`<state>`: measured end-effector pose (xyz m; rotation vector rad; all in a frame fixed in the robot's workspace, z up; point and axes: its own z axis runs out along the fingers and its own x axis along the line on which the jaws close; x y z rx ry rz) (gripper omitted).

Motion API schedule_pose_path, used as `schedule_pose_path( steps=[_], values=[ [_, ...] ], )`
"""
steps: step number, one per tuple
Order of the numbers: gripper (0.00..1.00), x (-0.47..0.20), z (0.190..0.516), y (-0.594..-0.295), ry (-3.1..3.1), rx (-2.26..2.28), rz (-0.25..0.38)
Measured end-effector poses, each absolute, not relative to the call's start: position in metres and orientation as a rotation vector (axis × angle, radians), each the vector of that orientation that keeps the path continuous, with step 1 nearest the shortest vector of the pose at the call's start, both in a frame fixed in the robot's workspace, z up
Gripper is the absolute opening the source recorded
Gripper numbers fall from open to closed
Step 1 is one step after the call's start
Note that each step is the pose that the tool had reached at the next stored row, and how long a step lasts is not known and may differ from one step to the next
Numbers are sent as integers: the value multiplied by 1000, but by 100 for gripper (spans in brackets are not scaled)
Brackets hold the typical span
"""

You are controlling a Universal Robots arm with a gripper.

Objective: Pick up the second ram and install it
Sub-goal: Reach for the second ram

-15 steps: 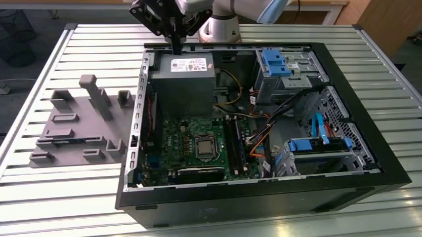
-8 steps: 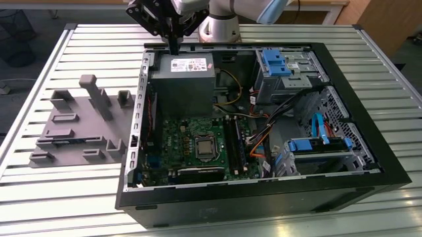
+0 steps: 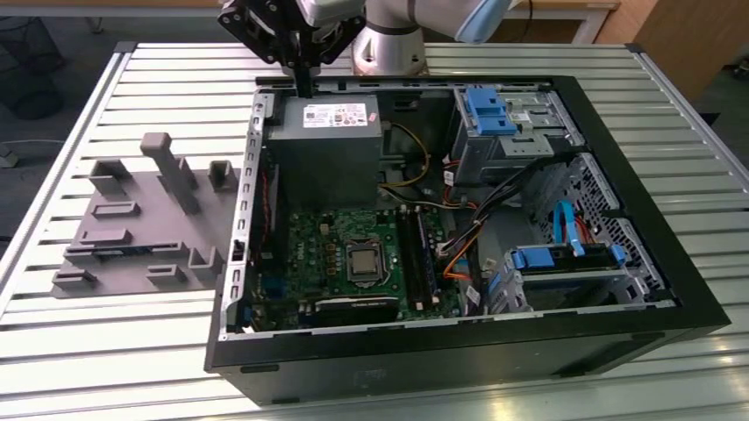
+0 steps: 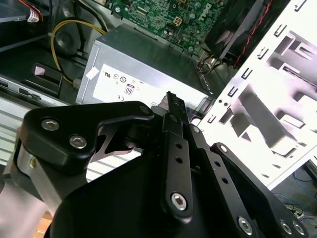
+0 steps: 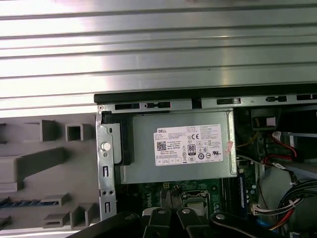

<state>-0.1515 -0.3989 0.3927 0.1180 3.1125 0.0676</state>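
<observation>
Black gripper point(image 3: 304, 90) is hovering above the power supply point(image 3: 322, 145), jaws closed on nothing visible; I judge picking the second ram is pending, requiring opened jaws.

The table point(image 3: 117, 368) is formed of ribbed, brushed metal — bright and reflective. The power supply point(image 5: 143, 168) is cased in dull grey sheet metal with a paper label point(image 5: 188, 145). The gripper point(image 4: 172, 101) is finished matt black.

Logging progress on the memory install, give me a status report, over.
Gripper shut, over the power supply. It doesn't hold the second ram. Orange cables beside motherboard.
</observation>
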Motion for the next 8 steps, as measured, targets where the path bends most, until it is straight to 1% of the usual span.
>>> schedule_pose_path(
  steps=[8],
  values=[
    [11,-156,393,-399,3112,118,68]
  ],
)
